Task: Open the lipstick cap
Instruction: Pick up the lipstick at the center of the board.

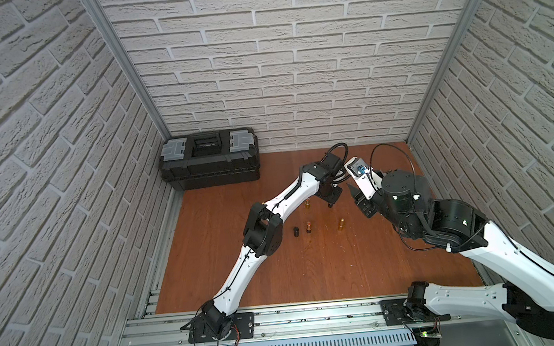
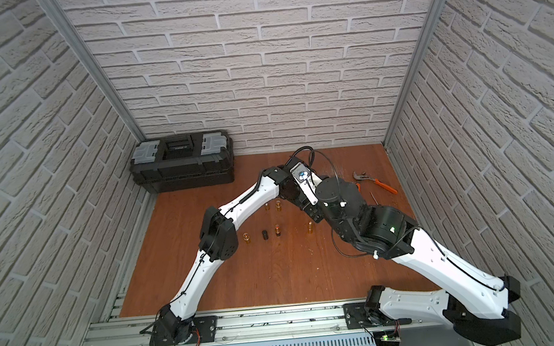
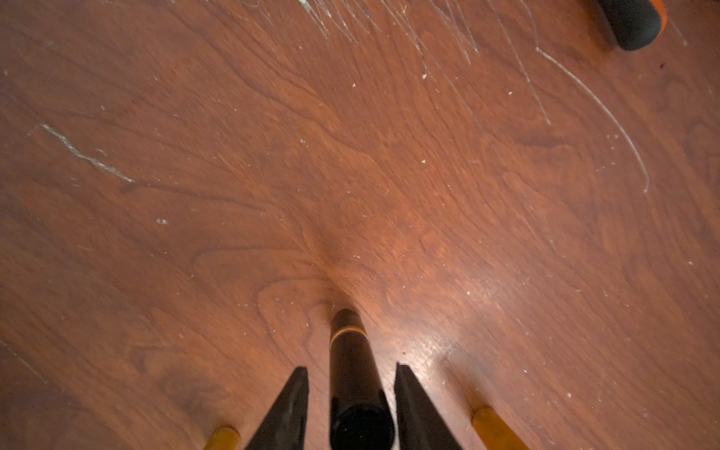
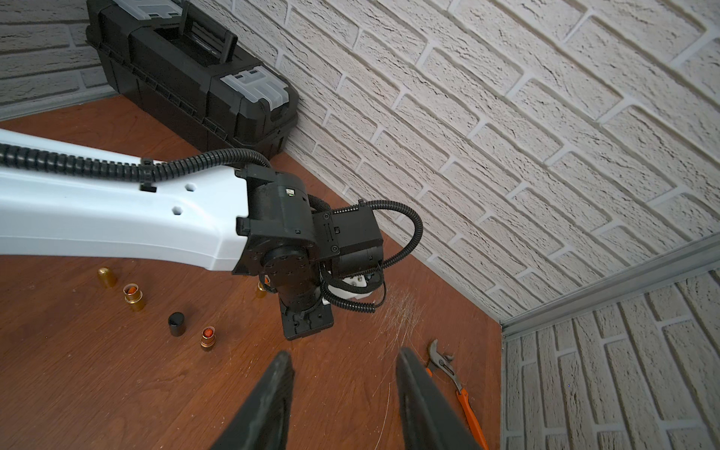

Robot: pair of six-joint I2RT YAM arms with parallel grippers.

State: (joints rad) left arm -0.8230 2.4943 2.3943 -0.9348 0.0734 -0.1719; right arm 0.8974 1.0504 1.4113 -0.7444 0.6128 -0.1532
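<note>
Rail (image 1: 316,312) up front carries both arm bases, then there's a bare stretch of desk (image 1: 313,274). Next comes a loose row: a black cap (image 1: 296,231) standing by itself, an open tube (image 1: 308,227) with red showing right beside it, and a gold tube (image 1: 340,225) a bit apart. So it looks like at least one got uncapped already, but that's just my read.

Further in is the one that matters. Black-bodied lipstick (image 3: 356,389) with a gold band stands upright on the desk, right between the fingers (image 3: 288,409) of the left pincer (image 3: 350,368). The left wrist view shows a gap on each side of it, so the jaws are spread around it, not pinching yet. Its cap looks like it's on.

Just beside that, the right pincer (image 4: 343,352) hangs above the desk, jaws spread, nothing in them. Past it lie pliers (image 2: 375,181), and a toolbox (image 1: 210,159) sits against the back wall.

Progress-wise I'd call it early: approach done, grab not made. What's left is to clamp the body, get the other pincer on the cap, and pull it off.
</note>
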